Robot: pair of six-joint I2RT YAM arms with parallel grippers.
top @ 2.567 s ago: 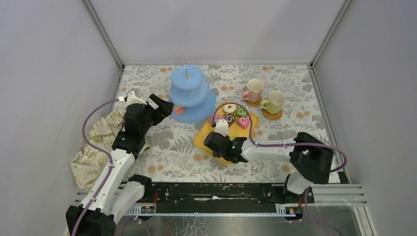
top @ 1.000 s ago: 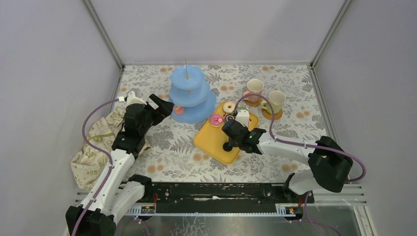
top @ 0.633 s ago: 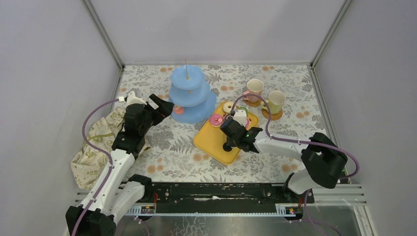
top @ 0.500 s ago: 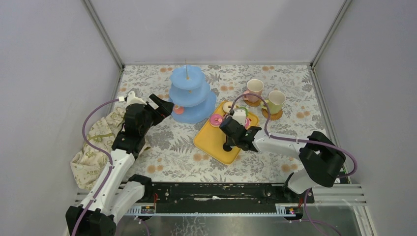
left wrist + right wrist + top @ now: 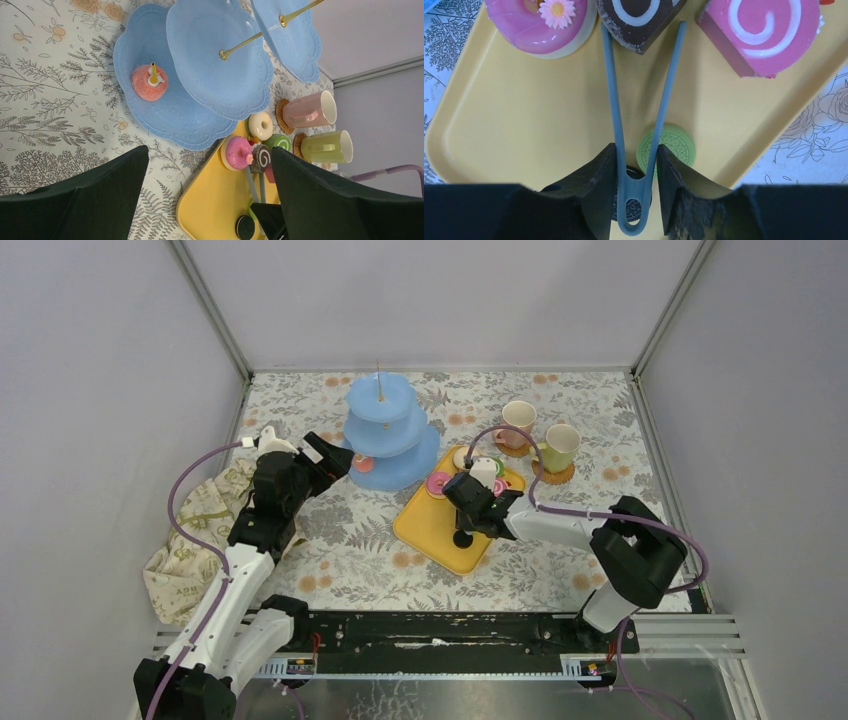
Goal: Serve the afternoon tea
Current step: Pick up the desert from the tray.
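Our right claw (image 5: 636, 172) is clenched on the grey tongs (image 5: 611, 90), whose tips straddle the brown swirl pastry (image 5: 639, 20) on the yellow tray (image 5: 524, 115); in the wrist view the pink doughnut (image 5: 544, 20) lies at its 9 o'clock and the pink roll slice (image 5: 764, 35) at its 3 o'clock. Our left claw (image 5: 333, 457) hangs released just beside the blue stand (image 5: 200, 115), whose bottom tier bears an orange pastry (image 5: 149, 82). From above, the pink mug (image 5: 517, 423) and green mug (image 5: 560, 447) sit on the worktop (image 5: 350, 530) at the tray's 1 o'clock
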